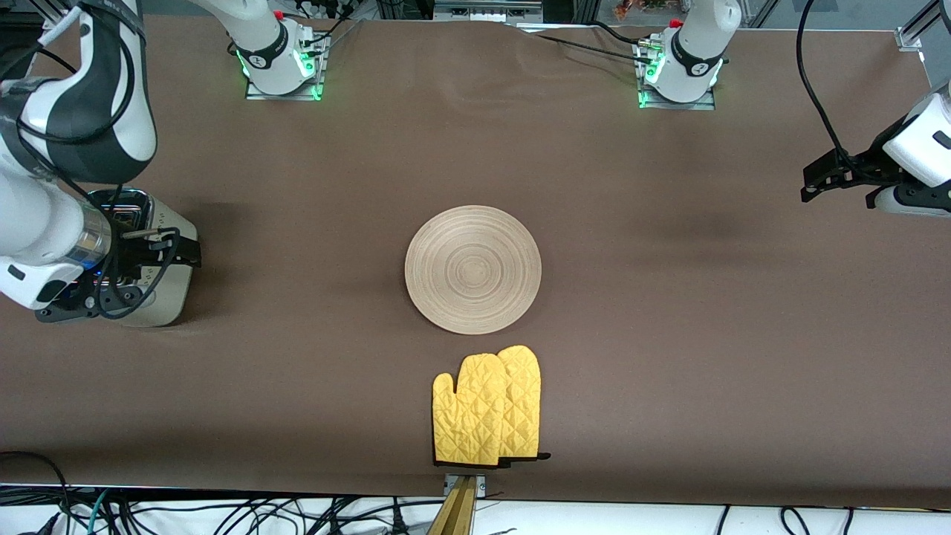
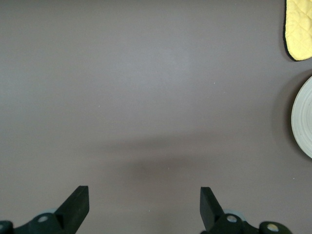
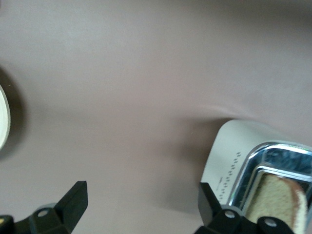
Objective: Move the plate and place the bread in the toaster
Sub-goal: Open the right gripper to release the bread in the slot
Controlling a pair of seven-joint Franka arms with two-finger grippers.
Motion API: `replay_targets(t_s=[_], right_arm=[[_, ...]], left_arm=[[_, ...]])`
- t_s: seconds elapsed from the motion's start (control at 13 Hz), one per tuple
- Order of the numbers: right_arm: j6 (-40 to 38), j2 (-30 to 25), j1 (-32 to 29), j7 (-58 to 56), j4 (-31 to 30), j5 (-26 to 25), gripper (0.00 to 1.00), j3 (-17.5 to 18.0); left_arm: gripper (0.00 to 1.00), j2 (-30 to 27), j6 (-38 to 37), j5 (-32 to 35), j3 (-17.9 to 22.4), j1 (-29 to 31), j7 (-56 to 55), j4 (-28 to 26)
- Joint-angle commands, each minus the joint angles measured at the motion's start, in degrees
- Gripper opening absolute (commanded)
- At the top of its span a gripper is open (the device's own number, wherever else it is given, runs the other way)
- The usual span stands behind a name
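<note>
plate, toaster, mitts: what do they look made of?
Plate: likely turned light wood, matte, with concentric ring grain. Toaster: cream-white body, probably painted metal or plastic, with a mirror-shiny chrome-look top; the bread sits in a slot. Oven mitts: yellow quilted fabric, diamond stitching, dark trim. The right gripper is open over the table beside the toaster; the left gripper waits open over bare table.

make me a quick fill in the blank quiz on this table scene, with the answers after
1. The slice of bread sits in a slot of the ____.
2. The yellow oven mitts lie nearer to the front camera than the round wooden ____.
3. The right gripper is over the toaster with its fingers ____.
4. The left gripper is over bare ____, fingers open.

Answers: toaster; plate; open; table
</note>
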Motion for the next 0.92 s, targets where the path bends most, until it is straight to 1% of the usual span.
replay_targets(t_s=[0.0, 0.23, 0.31, 0.54, 0.69, 0.84], right_arm=[[4.4, -7.6, -5.8, 0.3, -7.1, -2.7, 1.0, 6.3], [6.6, -12.1, -11.0, 0.0, -11.2, -2.2, 1.0, 8.0], [7.0, -13.6, -11.9, -0.2, -12.7, -2.3, 1.0, 9.5], [6.6, -14.4, -14.4, 0.4, -14.0, -2.4, 1.0, 11.7], [6.6, -15.5, -16.1, 4.5, -15.5, -2.8, 1.0, 13.3], [6.8, -15.6, -16.7, 5.0, -16.0, -2.7, 1.0, 13.6]], left_arm=[[1.0, 0.1, -1.0, 1.4, -0.1, 0.0, -0.6, 0.9], [1.0, 0.1, -1.5, 1.4, -0.2, -0.3, -1.0, 0.9], [1.0, 0.1, -1.5, 1.4, -0.2, -0.4, -1.0, 0.9], [1.0, 0.1, -1.5, 1.4, -0.2, -0.4, -0.9, 0.9], [1.0, 0.1, -1.5, 1.4, -0.2, -0.4, -0.9, 0.9], [1.0, 0.1, -1.5, 1.4, -0.1, -0.4, -0.9, 0.9]])
